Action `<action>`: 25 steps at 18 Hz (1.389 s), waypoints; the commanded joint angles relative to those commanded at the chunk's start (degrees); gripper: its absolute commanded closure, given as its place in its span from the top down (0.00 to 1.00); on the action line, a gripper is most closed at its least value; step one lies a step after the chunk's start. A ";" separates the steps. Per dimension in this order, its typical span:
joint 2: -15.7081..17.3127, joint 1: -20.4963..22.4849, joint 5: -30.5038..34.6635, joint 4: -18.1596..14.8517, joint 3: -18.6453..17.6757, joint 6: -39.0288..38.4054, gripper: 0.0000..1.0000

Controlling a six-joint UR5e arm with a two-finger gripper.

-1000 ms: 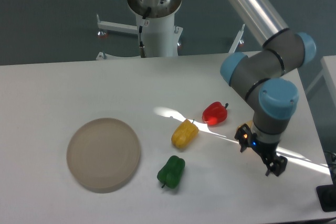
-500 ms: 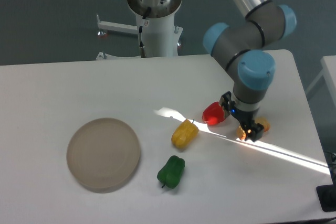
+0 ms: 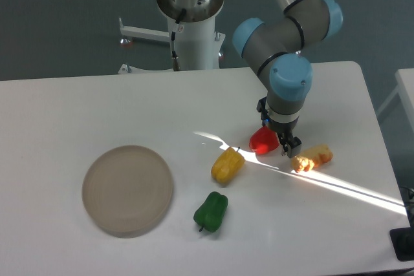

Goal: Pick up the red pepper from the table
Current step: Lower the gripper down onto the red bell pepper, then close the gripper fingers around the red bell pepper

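Note:
The red pepper (image 3: 261,141) lies on the white table (image 3: 77,108), right of centre, and its right half is hidden by my gripper. My gripper (image 3: 277,136) hangs straight down over the pepper's right side, well above the table. One dark fingertip (image 3: 288,147) shows just right of the pepper. The jaws look spread, with nothing held between them.
A yellow pepper (image 3: 228,165) lies just left of the red one, and a green pepper (image 3: 211,211) sits below it. A knobbly orange-yellow piece (image 3: 312,157) rests right of the gripper. A round beige disc (image 3: 127,189) lies at the left. The robot base (image 3: 191,24) stands at the back.
The arm has swung left and back from the table's right front, passing over the orange-yellow piece. The gripper now sits over the red pepper. No object has moved.

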 joint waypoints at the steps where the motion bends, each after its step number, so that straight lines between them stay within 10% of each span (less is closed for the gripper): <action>1: 0.00 0.00 0.00 0.09 -0.44 -0.09 1.00; 25: -1.40 -0.79 1.49 7.38 -5.28 1.14 1.00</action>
